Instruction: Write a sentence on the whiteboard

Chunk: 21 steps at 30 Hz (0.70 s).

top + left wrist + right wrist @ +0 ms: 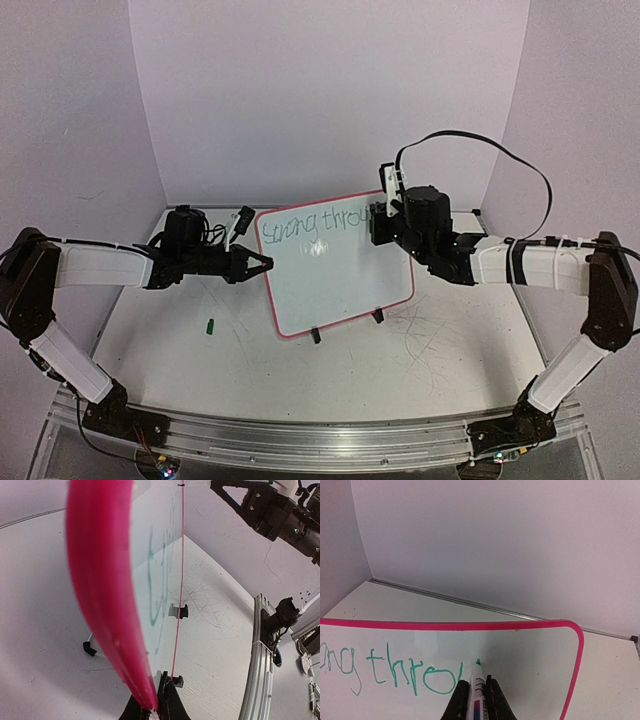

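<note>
From above, the whiteboard point(340, 285) stands tilted on the surface point(200, 370), an arm stretched level to each side. Only the wrist views show the grips: left hand point(152, 707) clamped on its pink rim, right hand point(477, 702) clamped on a marker point(476, 682), tip at the sentence point(410, 672).

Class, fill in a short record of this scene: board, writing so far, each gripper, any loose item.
Board: white rectangular whiteboard with pink-red rim, standing on two black clip feet
Writing: green handwritten sentence, one line so far, roughly "Strong throu"
Left gripper: shut on the whiteboard's left edge
Right gripper: shut on a white marker, green tip at the last letter
Loose item: small green piece, perhaps a cap, on the table left of the board
</note>
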Available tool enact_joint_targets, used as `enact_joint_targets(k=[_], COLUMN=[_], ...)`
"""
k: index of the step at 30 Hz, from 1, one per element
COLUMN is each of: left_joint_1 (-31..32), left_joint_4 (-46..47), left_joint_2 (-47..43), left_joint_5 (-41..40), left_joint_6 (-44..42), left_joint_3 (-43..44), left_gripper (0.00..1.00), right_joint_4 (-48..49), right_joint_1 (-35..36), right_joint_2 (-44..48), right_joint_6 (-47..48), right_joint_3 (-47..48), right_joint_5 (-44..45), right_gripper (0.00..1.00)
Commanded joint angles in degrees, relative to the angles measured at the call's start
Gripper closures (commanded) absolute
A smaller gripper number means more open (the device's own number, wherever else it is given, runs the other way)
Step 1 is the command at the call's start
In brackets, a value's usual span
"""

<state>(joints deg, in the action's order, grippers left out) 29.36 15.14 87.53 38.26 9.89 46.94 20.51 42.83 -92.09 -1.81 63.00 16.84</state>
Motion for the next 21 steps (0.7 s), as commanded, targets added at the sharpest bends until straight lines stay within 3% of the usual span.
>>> enact_joint_targets(k=[1, 13, 21], left_joint_1=[-0.45, -0.44, -0.36], left_joint_4=[-1.69, -1.95, -2.02], left_joint_2=[0.85, 0.76, 0.72], left_joint_5=[-8.56, -8.67, -8.9], left_joint_6=[-6.29, -6.18, -6.26], left_joint_3=[1.68, 1.71, 1.59], left_gripper=[1.0, 1.0, 1.0], right_joint_4=[-1.31, -0.2, 2.1], right_joint_1=[0.68, 0.78, -1.5], right_joint_2=[2.07, 4.88, 4.85], right_joint_6=[-0.96, -0.32, 0.04], right_joint_3=[-2.05, -4.59, -2.4], right_joint_5=[-0.19, 4.28, -2.27], right_gripper=[1.0, 1.0, 1.0])
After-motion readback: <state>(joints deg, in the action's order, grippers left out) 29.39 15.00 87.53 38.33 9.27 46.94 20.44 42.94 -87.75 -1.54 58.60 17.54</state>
